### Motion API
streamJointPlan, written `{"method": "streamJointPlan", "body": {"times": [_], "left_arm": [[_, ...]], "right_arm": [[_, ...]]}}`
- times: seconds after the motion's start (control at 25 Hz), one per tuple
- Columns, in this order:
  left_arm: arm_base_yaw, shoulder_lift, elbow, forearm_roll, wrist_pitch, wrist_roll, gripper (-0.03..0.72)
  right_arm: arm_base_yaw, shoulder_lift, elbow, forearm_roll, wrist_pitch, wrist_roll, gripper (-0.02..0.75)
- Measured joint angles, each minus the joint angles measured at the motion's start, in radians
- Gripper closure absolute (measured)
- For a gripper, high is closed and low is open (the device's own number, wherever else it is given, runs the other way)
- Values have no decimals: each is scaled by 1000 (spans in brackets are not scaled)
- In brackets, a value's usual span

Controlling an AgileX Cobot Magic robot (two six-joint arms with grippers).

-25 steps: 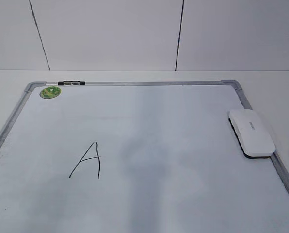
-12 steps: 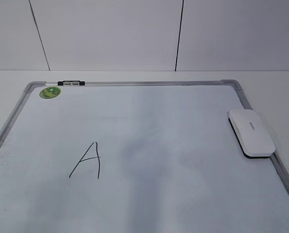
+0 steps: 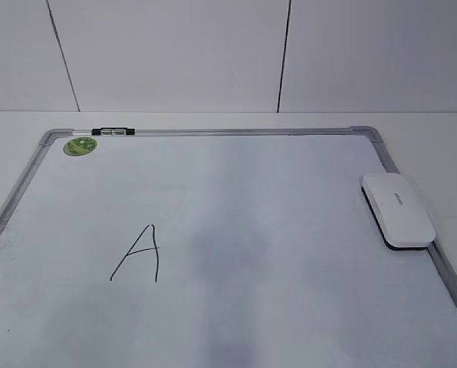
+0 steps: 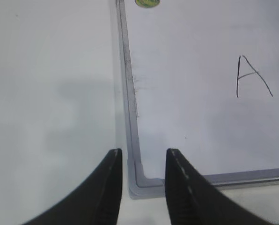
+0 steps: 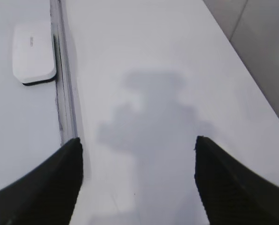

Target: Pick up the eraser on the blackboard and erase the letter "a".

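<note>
The white eraser (image 3: 397, 208) lies flat on the right edge of the whiteboard, partly over its grey frame (image 3: 213, 132). It also shows in the right wrist view (image 5: 34, 52), far ahead and to the left of the gripper. Only an angular capital "A" (image 3: 139, 253) is written on the board; no lowercase "a" is in view. My left gripper (image 4: 143, 154) is open and empty above the board's near left corner (image 4: 138, 180). My right gripper (image 5: 137, 143) is wide open and empty above the table, right of the frame (image 5: 64, 93). Neither gripper shows in the exterior view.
A round green sticker (image 3: 80, 146) sits in the board's far left corner, with a small black clip (image 3: 112, 132) on the top frame beside it. A white panelled wall (image 3: 175, 54) stands behind the white table (image 5: 167, 56).
Both my grippers have risen a little and turned; otherwise only a faint grey shadow on the middle of the board has shifted slightly.
</note>
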Motion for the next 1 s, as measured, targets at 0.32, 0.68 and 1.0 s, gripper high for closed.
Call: {"method": "streamJointPlan", "body": {"times": [0.32,0.68,1.0], "left_arm": [[13,-104,0,-7,6,0,454],[13,-104,2,-8,6,0,454],[13,-104,2,-8,6,0,453]], "right_arm": [[-1,-53,0,-5,6,0,145],[-1,-53,0,-5,6,0,145],[2,-53,0,-5,6,0,145]]}}
